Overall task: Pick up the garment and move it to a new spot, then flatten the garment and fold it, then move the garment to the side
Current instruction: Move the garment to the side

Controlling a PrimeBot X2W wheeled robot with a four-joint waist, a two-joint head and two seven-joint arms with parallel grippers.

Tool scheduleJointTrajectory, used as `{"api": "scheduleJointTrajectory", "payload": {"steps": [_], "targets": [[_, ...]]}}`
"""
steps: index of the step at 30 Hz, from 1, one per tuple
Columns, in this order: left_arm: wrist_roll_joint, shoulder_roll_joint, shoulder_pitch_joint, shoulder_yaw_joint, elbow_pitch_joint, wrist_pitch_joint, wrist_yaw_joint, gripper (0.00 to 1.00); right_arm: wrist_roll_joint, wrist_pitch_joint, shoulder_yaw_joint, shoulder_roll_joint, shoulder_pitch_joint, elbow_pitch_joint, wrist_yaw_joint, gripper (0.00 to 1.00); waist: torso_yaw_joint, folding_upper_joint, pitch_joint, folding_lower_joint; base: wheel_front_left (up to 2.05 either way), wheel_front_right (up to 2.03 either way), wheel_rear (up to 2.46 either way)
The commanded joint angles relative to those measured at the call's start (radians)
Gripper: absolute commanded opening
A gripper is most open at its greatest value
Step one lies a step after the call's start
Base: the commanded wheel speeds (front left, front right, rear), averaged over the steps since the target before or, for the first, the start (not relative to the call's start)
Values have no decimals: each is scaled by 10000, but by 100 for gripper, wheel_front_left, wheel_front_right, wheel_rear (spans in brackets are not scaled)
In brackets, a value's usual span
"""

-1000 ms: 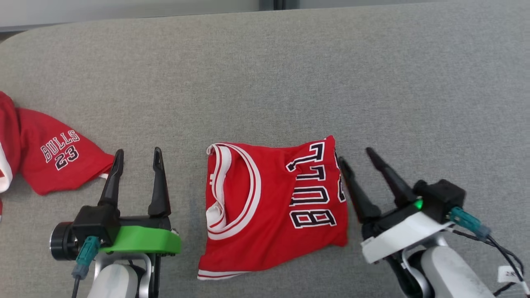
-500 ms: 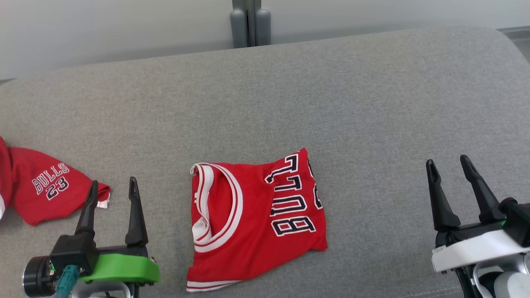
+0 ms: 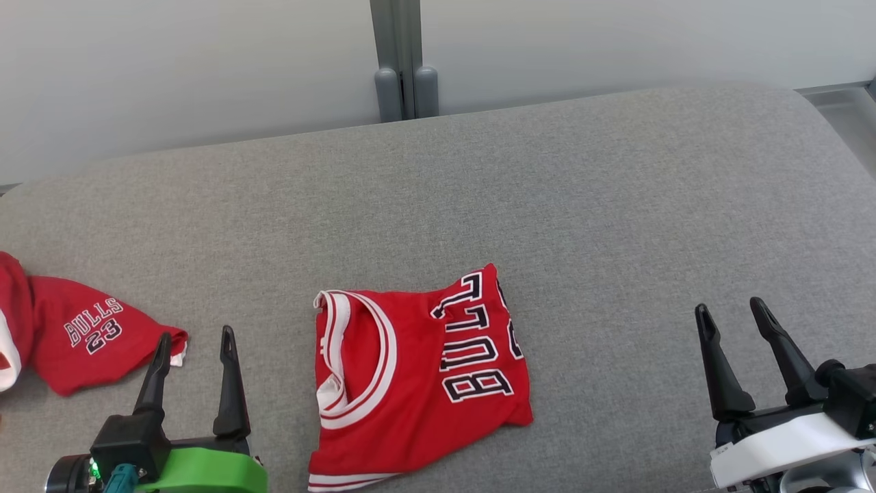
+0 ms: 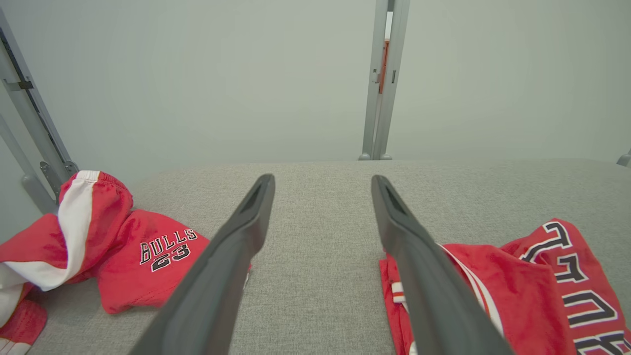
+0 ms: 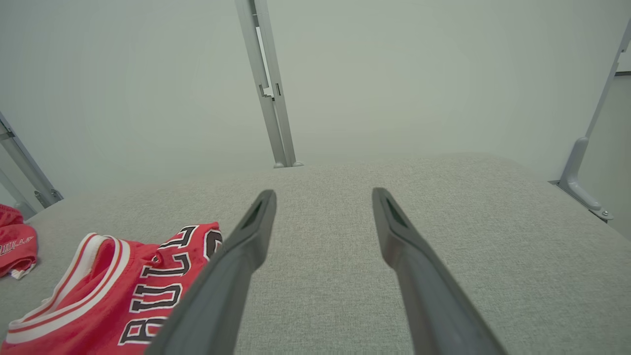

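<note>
Grey fabric table [image 3: 582,205], rounded far corners, pale wall [image 3: 171,68] behind it. One grey post [image 3: 404,61] stands at the far edge, roughly centre. The right wrist view adds a grey bracket [image 5: 584,187] off the table's right corner and a slanted strut [image 5: 24,172] off the left.

Garments, two, both red. The jersey [image 3: 417,383] lies folded and flat at the near edge, about mid-table and between the two grippers. Its white-trimmed neck is toward the left and its black-and-white lettering runs sideways along the right part. A few soft creases show near its right lower corner. The shorts [image 3: 82,342], marked BULLS 23, lie bunched at the far left, well apart from the jersey, with bare cloth between them.

Grippers, two. The left gripper [image 3: 196,333] sits at the lower left in the gap between shorts and jersey, fingers spread and released, gripping nothing. Its outer fingertip is just beside the shorts' near corner; I cannot tell if it touches. The right gripper [image 3: 727,305] is at the lower right over bare table, well apart from the jersey, fingers likewise spread and holding nothing.

Nothing lies on the jersey, and nothing stands between it and either gripper.
</note>
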Motion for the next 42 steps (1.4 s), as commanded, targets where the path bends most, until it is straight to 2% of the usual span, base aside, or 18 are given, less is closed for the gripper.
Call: {"api": "scheduleJointTrajectory", "payload": {"steps": [1, 16, 22, 27, 34, 41, 42], "targets": [[-66, 44, 155, 18, 42, -34, 11, 100, -82, 24, 10, 9, 84, -69, 4, 100, 13, 0, -21, 1, 0, 0, 0], [-184, 63, -37, -35, 254, -115, 42, 100, -86, 208, -45, 33, 177, -126, 4, 100, 103, 0, -9, 1, 0, 0, 0], [-63, 21, -456, -144, 98, -198, 19, 100, 7, 347, 122, -130, -123, 185, 4, 100, 328, 0, 390, 1, 0, 0, 0], [25, -108, -1163, -297, -72, -284, -74, 100, 211, 300, 905, -277, -860, 1065, 4, 100, 852, 0, 1164, 1, 0, 0, 0], [84, -346, -2073, -547, 208, -530, -327, 100, 776, 128, 2463, -236, -2314, 3075, 4, 100, 1557, 0, 2014, 1, 0, 0, 0], [145, -567, -2559, -673, 572, -720, -518, 100, 1377, 17, 3197, -185, -3355, 4933, 2, 100, 1939, 0, 2424, 1, 0, 0, 0], [151, -578, -2598, -672, 632, -720, -553, 100, 1505, 43, 3310, -198, -3442, 5120, 2, 49, 1963, 0, 2453, 1, 0, 0, 0]]}}
